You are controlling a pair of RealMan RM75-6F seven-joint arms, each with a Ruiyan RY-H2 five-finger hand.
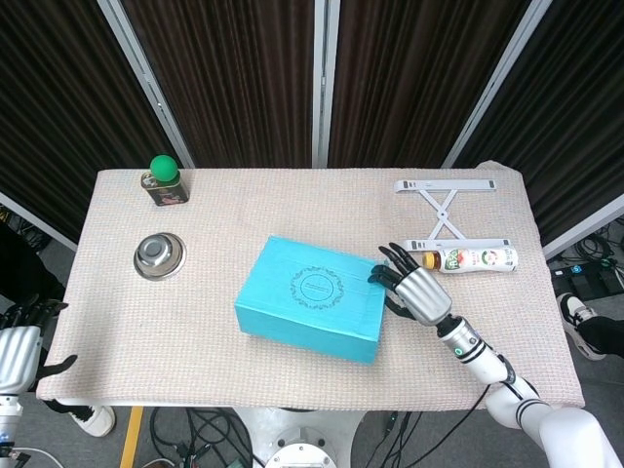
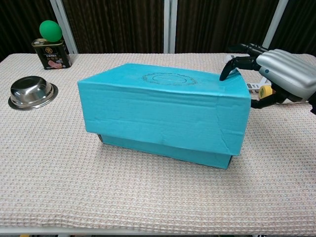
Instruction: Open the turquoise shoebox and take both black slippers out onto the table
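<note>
Shoebox (image 1: 308, 312) mid-worktop (image 1: 244, 210), lid (image 2: 168, 106) raised at right edge. Right hand (image 1: 414, 291) grips lid's right end, fingers (image 2: 232, 64) on top. Left hand (image 1: 18, 343) off near-left, fingers spread, empty.

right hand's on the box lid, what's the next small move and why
Probably lift the lid further up and back on its rear hinge. The right hand has fingertips hooked on the lid's right end, thumb against the side, and the lid already rides up, showing a dark base edge below.
</note>
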